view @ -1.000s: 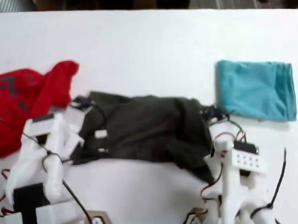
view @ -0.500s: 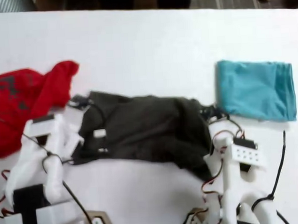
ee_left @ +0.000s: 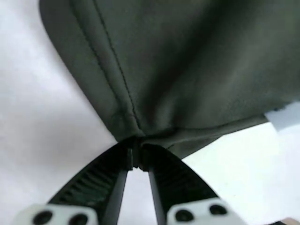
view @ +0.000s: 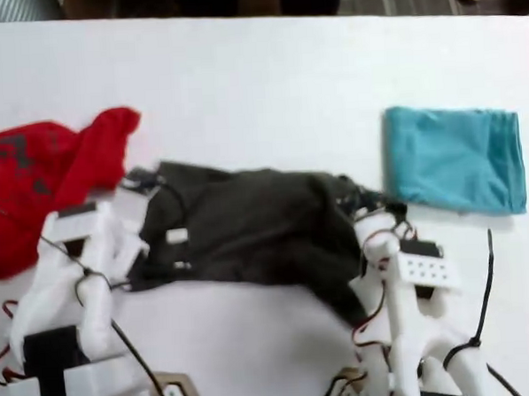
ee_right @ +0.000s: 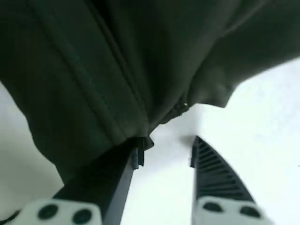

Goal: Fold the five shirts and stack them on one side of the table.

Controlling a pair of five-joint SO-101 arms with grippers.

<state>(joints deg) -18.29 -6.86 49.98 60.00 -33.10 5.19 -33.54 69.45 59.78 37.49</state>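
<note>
The teal shirt (view: 455, 159) is lying folded, the red shirt (view: 33, 188) is waiting crumpled, and the left gripper (ee_left: 137, 159) is pinching the dark shirt (view: 248, 230), the right gripper (ee_right: 165, 153) gaping open at its edge.

On my feed, the left arm (view: 81, 261) and right arm (view: 411, 319) are white segments with black blocks (view: 49, 356), red and black cables (view: 489, 279), and black ribbed gripper fingers (ee_left: 103, 185) on white screw-holed mounts (ee_left: 199, 215).
</note>
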